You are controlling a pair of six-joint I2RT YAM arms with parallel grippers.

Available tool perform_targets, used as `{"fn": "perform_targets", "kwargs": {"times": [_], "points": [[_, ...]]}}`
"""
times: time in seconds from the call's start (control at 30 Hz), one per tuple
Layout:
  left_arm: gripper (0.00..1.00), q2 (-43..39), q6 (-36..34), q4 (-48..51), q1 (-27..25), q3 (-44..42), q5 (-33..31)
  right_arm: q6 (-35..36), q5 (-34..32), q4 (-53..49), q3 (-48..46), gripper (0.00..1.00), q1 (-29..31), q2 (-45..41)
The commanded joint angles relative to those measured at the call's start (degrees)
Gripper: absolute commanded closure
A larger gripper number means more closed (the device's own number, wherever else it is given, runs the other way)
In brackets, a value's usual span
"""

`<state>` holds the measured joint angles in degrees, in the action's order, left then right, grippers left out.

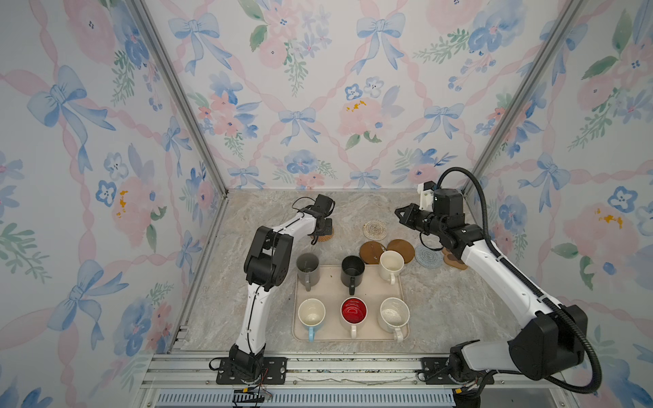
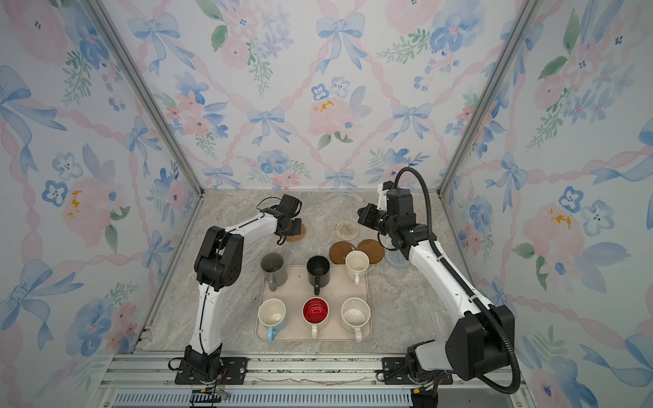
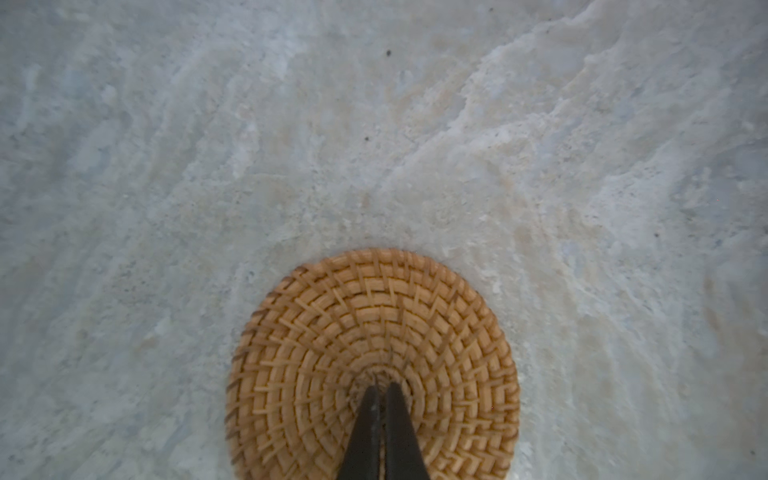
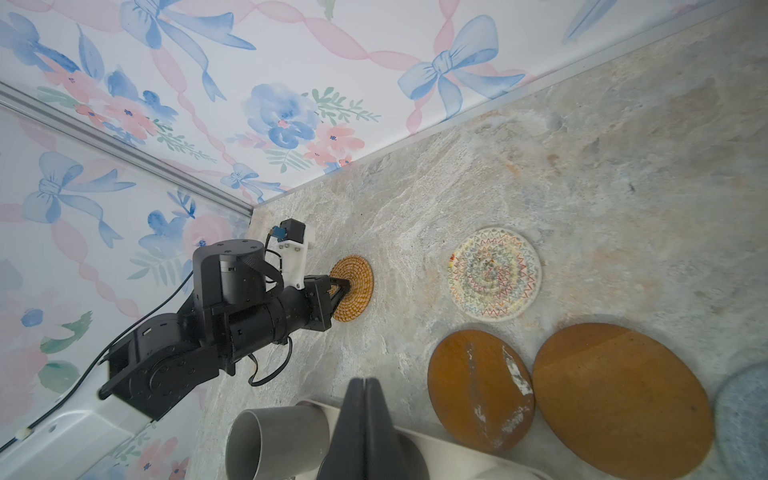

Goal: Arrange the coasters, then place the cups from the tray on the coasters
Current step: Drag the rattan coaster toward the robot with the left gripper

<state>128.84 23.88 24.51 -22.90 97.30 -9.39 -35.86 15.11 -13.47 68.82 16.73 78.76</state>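
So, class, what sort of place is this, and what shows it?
Probably a robot test booth dressed as a home: robot arms bolted to a metal rail, flowered wallpaper panels in a metal frame, and mugs on a tray.

Marbled grey-beige tabletop (image 1: 441, 311) under my cameras, bow-and-flower wallpaper (image 1: 318, 88) on three sides, aluminium corner posts (image 1: 178, 92), slotted rail (image 1: 353, 367) along my near edge

Six mugs (image 1: 353, 311) stand in two rows on the tray (image 1: 332, 295). Six coasters (image 1: 375, 229) lie behind it; the rattan coaster (image 1: 327, 238) lies farthest left.
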Motion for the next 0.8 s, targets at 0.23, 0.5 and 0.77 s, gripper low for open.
{"fn": "perform_targets", "kwargs": {"times": [0.23, 0.5, 0.77], "points": [[1.00, -2.02, 4.11, 7.79, 4.36, -10.63, -4.20, -0.36, -2.19, -1.07, -0.67, 1.00, 1.50, -2.13], [1.00, -6.42, 5.23, 5.99, 8.26, -17.10, -3.68, -0.32, -2.49, -1.16, -0.17, 1.00, 2.65, -2.07], [1.00, -10.31, 5.28, 4.29, 9.79, -23.56, -2.93, 1.84, -5.04, -3.84, 1.14, 1.00, 3.66, -1.46]]}}
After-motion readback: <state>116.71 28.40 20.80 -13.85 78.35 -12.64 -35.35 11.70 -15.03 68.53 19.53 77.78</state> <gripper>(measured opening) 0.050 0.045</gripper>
